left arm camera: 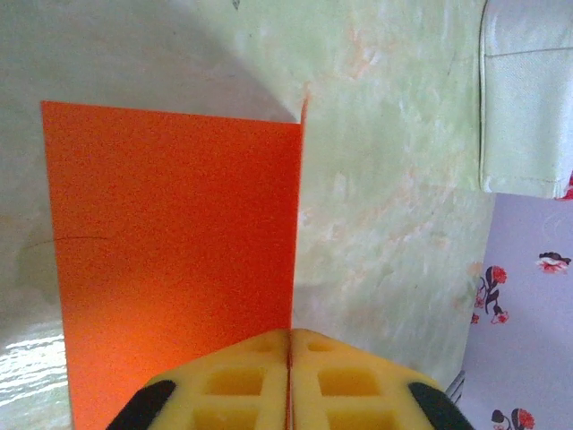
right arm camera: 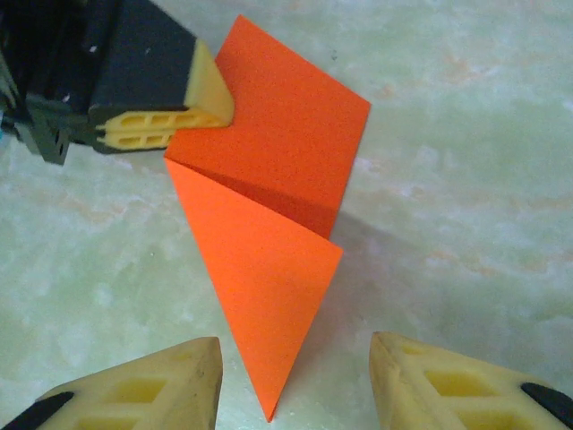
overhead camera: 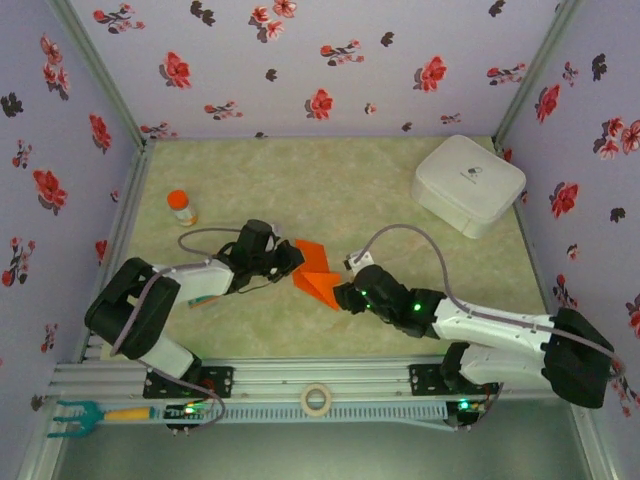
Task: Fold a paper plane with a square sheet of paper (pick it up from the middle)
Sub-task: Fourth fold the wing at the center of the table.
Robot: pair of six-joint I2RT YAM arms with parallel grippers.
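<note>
The left claw [left arm camera: 288,358] was clamped on the folded orange-red paper sheet [right arm camera: 269,170]; the right claw [right arm camera: 295,381] stood apart, flanking its tip; a white rounded case [overhead camera: 468,183] lay well apart.

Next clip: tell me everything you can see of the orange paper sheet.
The square sheet of paper is thin, plain, bright orange-red and unmarked. It is already folded: a sharp crease divides a four-sided panel from a long triangle ending in a point. It sits mid-way across the table, between the arms. The left gripper is shut on one edge. The right gripper stands open, fingers either side of the point, not touching.
</note>
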